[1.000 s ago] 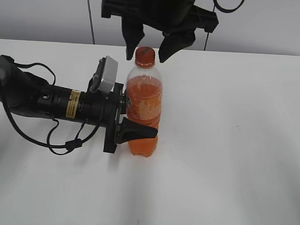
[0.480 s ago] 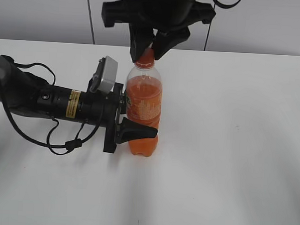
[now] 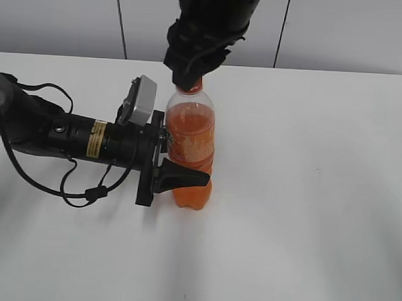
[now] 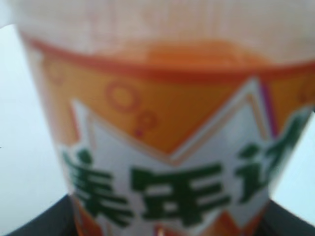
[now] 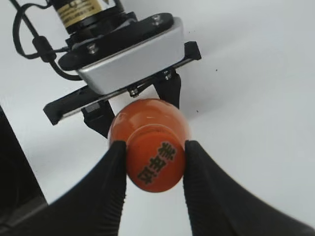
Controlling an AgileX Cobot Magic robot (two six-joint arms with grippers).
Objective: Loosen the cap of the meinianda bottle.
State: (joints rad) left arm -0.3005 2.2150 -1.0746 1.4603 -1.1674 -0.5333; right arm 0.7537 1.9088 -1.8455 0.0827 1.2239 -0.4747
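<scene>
Upright on the tabletop (image 3: 305, 215), the meinianda bottle (image 3: 189, 150) is clamped sideways by the left gripper (image 3: 180, 164), while the right gripper (image 5: 153, 169), directly above, pinches the cap (image 5: 155, 164) along the vertical axis.

I see a plain white tabletop (image 3: 306, 195) (soft shadows lie across it), and behind it a pale grey wall (image 3: 353, 30) crossed by two thin dark vertical lines.
</scene>
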